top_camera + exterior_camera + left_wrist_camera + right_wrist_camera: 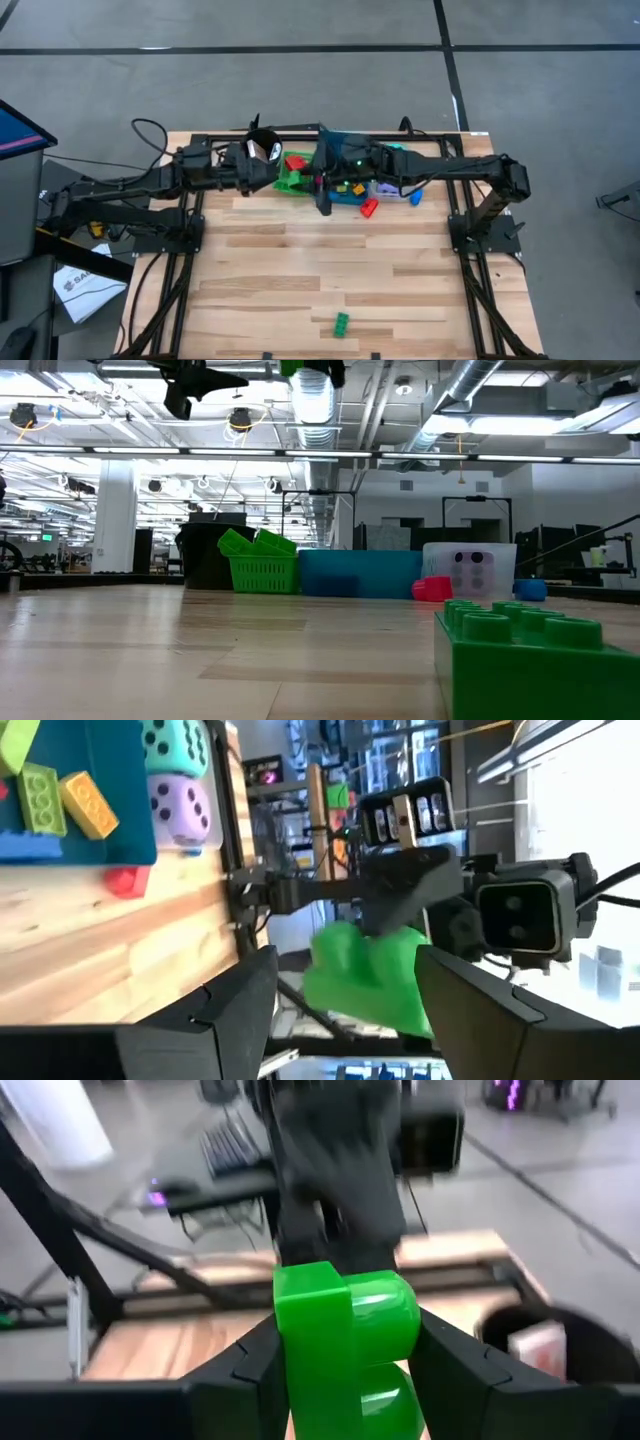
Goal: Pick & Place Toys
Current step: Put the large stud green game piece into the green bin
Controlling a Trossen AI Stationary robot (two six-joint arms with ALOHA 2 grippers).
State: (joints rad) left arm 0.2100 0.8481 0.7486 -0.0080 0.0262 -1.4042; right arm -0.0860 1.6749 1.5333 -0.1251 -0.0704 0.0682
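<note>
Holding: right gripper (345,1345) is clamped on a green brick (345,1330), fingers pressed on both sides of it
Where that is: high view puts the right gripper (322,195) near the middle of the table's far half, just beside the trays and raised off the wood; low view catches the brick up at the top edge of the picture
Left gripper: sitting at the far left of the tray cluster by the black cup (263,146), fingers (215,1010) spread wide with nothing between them; its wrist view looks across at the other arm and the green brick
Green tray: green basket (258,563) at the back of the table, with a red brick (296,162) in or on it, can't tell which
Blue tray: blue tray (100,840) holds a yellow brick (88,804), a lime brick (40,798) and a blue piece (175,745)
Purple die: purple die (182,810) right next to the cyan one, at the tray's edge
Loose stuff: small red brick (125,880) on the wood just beside the blue tray, a blue piece (415,197) further right
Lone brick: another green one (342,322) sits by itself on the near side of the table (300,280), well apart from everything else
</note>
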